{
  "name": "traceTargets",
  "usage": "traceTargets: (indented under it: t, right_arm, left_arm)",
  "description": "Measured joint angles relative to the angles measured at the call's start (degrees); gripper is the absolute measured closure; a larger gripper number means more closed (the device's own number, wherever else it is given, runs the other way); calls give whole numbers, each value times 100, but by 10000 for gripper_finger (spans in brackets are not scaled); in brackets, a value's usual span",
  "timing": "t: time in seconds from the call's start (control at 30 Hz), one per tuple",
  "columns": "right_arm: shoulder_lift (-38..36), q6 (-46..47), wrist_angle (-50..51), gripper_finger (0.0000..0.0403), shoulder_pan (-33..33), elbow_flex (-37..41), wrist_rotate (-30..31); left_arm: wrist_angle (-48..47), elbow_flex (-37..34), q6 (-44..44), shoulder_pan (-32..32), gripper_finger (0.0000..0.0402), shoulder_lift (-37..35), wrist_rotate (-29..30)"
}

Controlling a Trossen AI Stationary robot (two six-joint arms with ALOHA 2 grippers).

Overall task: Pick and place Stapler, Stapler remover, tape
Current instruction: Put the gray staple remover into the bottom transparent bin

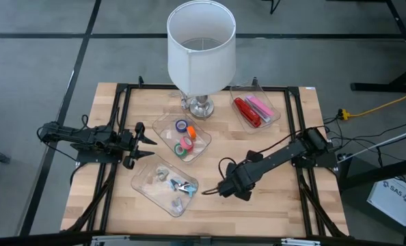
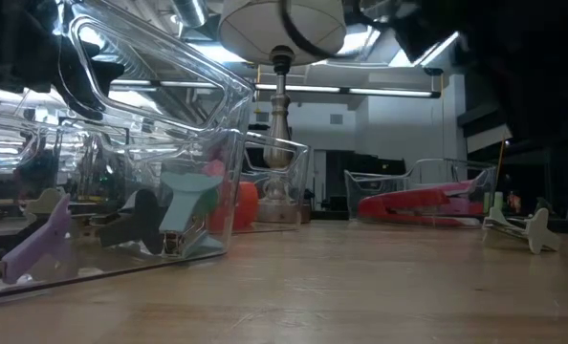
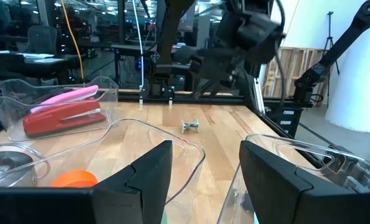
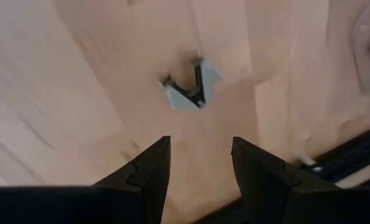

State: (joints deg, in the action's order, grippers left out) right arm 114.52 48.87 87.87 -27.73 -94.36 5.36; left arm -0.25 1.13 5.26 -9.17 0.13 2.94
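Right wrist view: right gripper [image 4: 197,163] released, empty, above staple remover [image 4: 190,86] — centre, descend, clench squarely.

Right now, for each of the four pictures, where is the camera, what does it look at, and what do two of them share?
High: above the table, looking down; both arms, lamp, three trays show.
Low: at table height, looking level; clear tray near, no arm clear.
Left wrist: behind the open left tool, facing the red stapler and the right arm.
Right wrist: above the open right tool, looking down at a staple remover.
Shared: that staple remover also lies in the left wrist view.
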Motion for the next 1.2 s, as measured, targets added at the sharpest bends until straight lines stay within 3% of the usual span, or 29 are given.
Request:
traceTargets:
  t: [0.17,0.4,0.57,0.7,1.07,1.2]
  right_arm:
    - [-142,-312,-193,231,-79,577,-51]
    - [-646,-124,-1562,231,-102,1655,-862]
    - [-981,-321,-2078,231,-100,2292,-912]
    - [-1121,-646,-2085,231,-100,2423,-895]
    - [-1130,-2536,-2182,230,-101,2424,-86]
    - [-1130,-2681,-2360,230,-100,2424,-80]
  left_arm:
    - [2,2,0,-2,217,1,-2]
    - [1,0,-1,-2,217,0,0]
    - [0,2,-2,-2,217,1,0]
    - [0,2,-2,0,217,-1,0]
    - [0,1,-1,0,217,-1,-1]
    - [0,2,0,0,217,1,0]
